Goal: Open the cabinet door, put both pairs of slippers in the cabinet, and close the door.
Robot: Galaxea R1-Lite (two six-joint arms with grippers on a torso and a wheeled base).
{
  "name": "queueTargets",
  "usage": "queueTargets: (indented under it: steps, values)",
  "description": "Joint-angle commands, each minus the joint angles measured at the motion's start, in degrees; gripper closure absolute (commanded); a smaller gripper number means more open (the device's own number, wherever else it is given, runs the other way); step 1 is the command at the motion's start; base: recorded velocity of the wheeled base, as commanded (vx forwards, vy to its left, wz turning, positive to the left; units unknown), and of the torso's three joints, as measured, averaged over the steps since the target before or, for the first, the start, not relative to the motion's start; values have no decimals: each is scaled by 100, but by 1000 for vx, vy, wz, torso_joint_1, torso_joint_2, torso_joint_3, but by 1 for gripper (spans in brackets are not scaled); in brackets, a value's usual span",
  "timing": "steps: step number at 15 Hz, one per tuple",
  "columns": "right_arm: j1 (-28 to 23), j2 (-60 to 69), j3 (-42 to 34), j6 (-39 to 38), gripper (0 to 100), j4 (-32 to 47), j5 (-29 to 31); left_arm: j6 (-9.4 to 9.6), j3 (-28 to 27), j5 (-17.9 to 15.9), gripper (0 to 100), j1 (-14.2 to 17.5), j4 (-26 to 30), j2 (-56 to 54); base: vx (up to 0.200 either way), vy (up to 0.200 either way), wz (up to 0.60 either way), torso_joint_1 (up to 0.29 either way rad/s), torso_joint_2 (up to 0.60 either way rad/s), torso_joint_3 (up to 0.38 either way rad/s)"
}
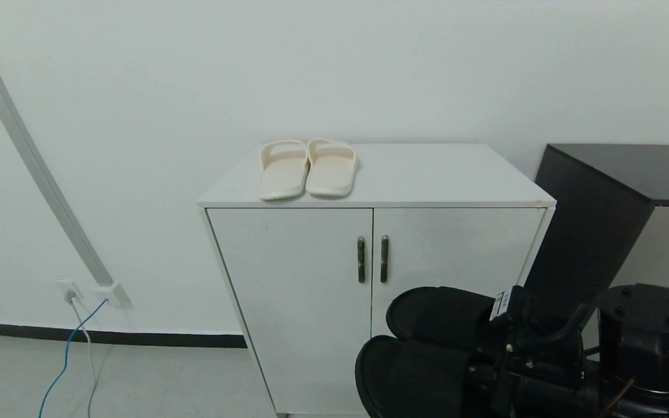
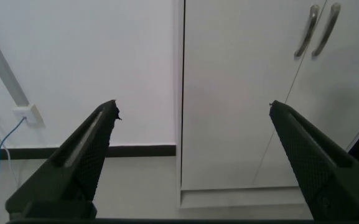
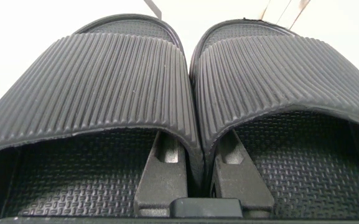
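A pair of cream slippers (image 1: 307, 168) lies side by side on top of the white cabinet (image 1: 427, 174). Both cabinet doors are closed, their two dark handles (image 1: 372, 259) meeting at the middle. My right gripper (image 3: 191, 180) is shut on a pair of black slippers (image 1: 427, 342), pinching their inner edges together, low in front of the right door. The ribbed black straps (image 3: 129, 81) loom close in the right wrist view. My left gripper (image 2: 191, 118) is open with nothing between its fingers, low and facing the cabinet's left door (image 2: 241, 93).
A black cabinet (image 1: 618, 197) stands against the right side of the white one. On the left wall are a slanted cable duct (image 1: 26, 151) and sockets (image 1: 90, 290), with cables (image 1: 73, 348) running down to the grey floor.
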State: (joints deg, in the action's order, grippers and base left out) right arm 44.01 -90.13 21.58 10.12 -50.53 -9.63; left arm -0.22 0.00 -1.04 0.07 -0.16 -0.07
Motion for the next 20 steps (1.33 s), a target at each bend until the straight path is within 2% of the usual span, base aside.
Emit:
queueTargets:
  steps: [1,8,14,20]
  values:
    - [3,-31,-22,8,100,-1,-4,-4,0,-2,0,1,-2,7,0,0,0,-149,486,320]
    - [11,-14,-66,25,100,-45,-4,-4,0,-2,0,1,-2,7,0,0,0,-134,472,340]
    - [11,-31,-92,34,100,-45,-13,-4,0,-2,0,1,-2,7,0,0,0,-54,432,371]
    - [20,-40,-110,34,100,-36,-13,13,0,-19,0,1,-2,7,0,0,0,0,13,11]
